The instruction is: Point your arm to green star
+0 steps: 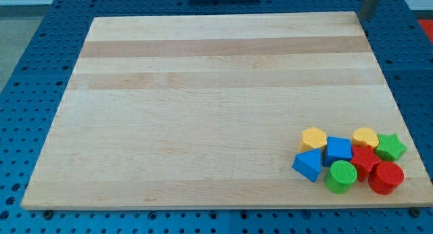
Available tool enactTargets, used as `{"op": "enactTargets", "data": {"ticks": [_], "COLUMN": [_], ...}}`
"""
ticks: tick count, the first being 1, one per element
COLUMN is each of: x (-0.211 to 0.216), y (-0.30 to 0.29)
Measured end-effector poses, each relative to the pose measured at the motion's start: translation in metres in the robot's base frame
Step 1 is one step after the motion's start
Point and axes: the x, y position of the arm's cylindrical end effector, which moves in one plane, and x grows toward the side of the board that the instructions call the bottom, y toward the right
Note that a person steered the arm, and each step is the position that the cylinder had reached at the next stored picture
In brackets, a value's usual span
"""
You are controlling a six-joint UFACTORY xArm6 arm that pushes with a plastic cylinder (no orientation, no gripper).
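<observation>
The green star [390, 147] lies near the board's bottom right corner, at the right end of a tight cluster of blocks. It touches a yellow heart [365, 136] on its left and a red block [364, 159] below left. My tip [363, 16] shows as a blurred grey rod at the view's top right, at the board's far corner. It is far above the green star and touches no block.
The cluster also holds a yellow hexagon [313, 138], a blue cube [338, 149], a blue triangle [308, 165], a green cylinder [342, 176] and a red cylinder [386, 177]. The wooden board [203, 105] rests on a blue perforated table [27, 72].
</observation>
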Motion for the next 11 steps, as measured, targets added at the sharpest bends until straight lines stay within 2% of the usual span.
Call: {"op": "enactTargets", "data": {"ticks": [1,3,8,9,10,11], "x": [0.000,0.037,0.048,0.096,0.163,0.248], "y": [0.001,0.023,0.003,0.019,0.020,0.020]}}
